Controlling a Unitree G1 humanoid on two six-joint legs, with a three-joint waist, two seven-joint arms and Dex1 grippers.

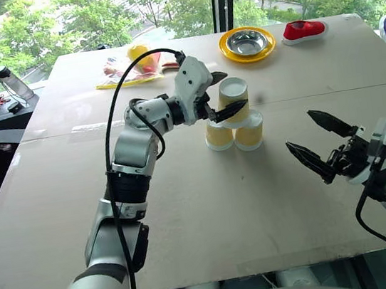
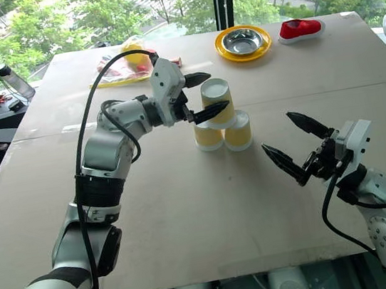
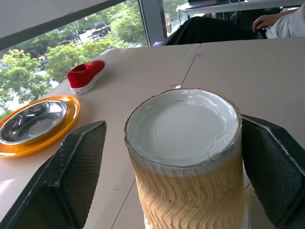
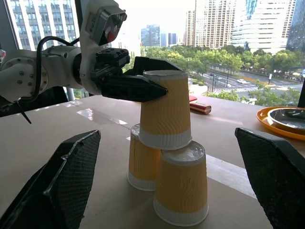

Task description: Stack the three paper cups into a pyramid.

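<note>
Jaws on the left gripper stand spread, one finger on each side of the top cup; the left wrist view shows a gap between the left pad and the cup wall, so nothing is gripped. Right gripper jaws are spread wide too, holding nothing, hovering near and to the right of the stack, well apart from it.

All three cups are upside down, mid-table. Left base cup and right base cup stand side by side, touching or nearly so. Top cup rests across both of their bases, upside down, forming the pyramid.

Around it on the table:
- yellow-rimmed metal bowl at the far edge, right of centre
- red shoe just right of the bowl
- pile of yellow and red items far left of centre, partly behind the left arm's black cable

Clear bottle stands on a dark ledge off the table's far left corner. A person's hand rests beyond the table's edge in the left wrist view.

Only the left gripper's own fingers crowd the stack.
</note>
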